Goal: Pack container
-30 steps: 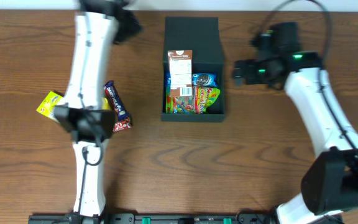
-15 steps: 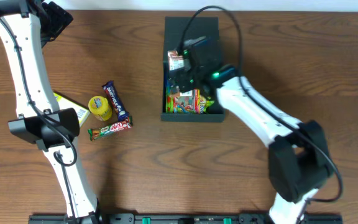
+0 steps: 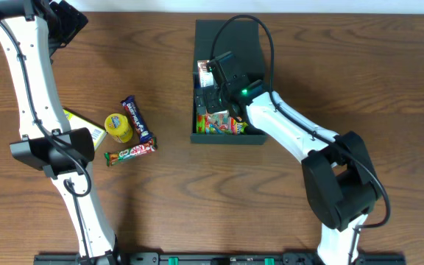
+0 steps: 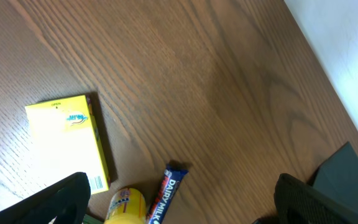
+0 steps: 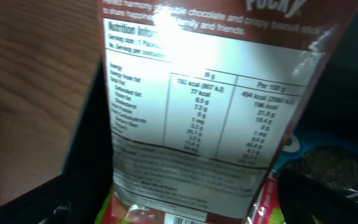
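The dark teal container (image 3: 252, 73) stands at the table's middle back, with its flap lid (image 3: 227, 37) open behind it. Inside lie a brown Pocky packet (image 3: 209, 71), seen close in the right wrist view (image 5: 216, 106), a blue Oreo pack (image 5: 322, 162) and a green-red gummy packet (image 3: 219, 124). My right gripper (image 3: 212, 87) is down in the container, with its open jaws (image 5: 173, 208) on either side of the Pocky packet. My left gripper (image 3: 63, 20) is open and empty, raised high at the far left (image 4: 182, 214).
Left of the container lie a yellow box (image 3: 74, 118) (image 4: 64, 140), a yellow tub (image 3: 118, 126) (image 4: 124, 205), a blue Dairy Milk bar (image 3: 137, 119) (image 4: 166, 196) and a green-red bar (image 3: 129, 152). My left arm crosses over the yellow box.
My left arm has swung up and away from the loose snacks. My right arm has come from the container's right side to over it, then sunk lower onto the Pocky packet.
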You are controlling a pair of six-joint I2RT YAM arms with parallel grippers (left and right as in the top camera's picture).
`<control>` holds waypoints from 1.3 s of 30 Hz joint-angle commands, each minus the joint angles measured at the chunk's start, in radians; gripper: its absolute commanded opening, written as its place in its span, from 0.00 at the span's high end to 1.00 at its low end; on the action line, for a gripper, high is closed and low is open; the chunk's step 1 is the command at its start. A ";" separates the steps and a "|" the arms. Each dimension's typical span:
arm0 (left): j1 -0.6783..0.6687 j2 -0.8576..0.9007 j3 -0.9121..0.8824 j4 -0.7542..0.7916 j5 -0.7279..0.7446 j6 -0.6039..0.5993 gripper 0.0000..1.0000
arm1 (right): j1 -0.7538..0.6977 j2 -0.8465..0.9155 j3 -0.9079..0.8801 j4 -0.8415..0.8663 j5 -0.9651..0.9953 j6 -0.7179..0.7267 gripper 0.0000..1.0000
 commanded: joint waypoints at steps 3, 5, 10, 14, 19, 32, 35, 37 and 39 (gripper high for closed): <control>0.001 0.003 0.009 -0.001 0.001 0.006 0.04 | 0.009 0.038 0.006 0.000 0.032 0.018 0.07; 0.001 0.003 0.009 0.000 0.001 0.006 0.04 | 0.008 0.038 0.006 0.002 0.032 0.018 0.13; 0.001 0.003 0.009 0.002 0.001 0.006 0.04 | 0.008 0.037 0.008 -0.002 0.031 0.018 0.23; 0.001 0.003 0.009 0.002 0.000 0.006 0.04 | 0.008 0.035 0.033 -0.028 0.031 0.016 0.23; 0.001 0.003 0.009 0.002 0.000 0.006 0.04 | 0.008 0.034 0.128 -0.119 0.032 -0.060 0.25; 0.001 0.003 0.009 0.002 -0.001 0.006 0.04 | -0.008 0.023 0.286 -0.523 0.042 -0.404 0.23; 0.001 0.003 0.009 0.002 0.000 0.006 0.04 | -0.010 0.023 0.296 -0.589 0.042 -0.547 0.16; 0.001 0.003 0.009 0.001 0.000 0.006 0.04 | -0.015 0.023 0.296 -0.632 0.042 -0.661 0.16; 0.001 0.003 0.009 0.001 0.000 0.006 0.04 | -0.027 0.023 0.295 -0.639 0.043 -0.702 0.14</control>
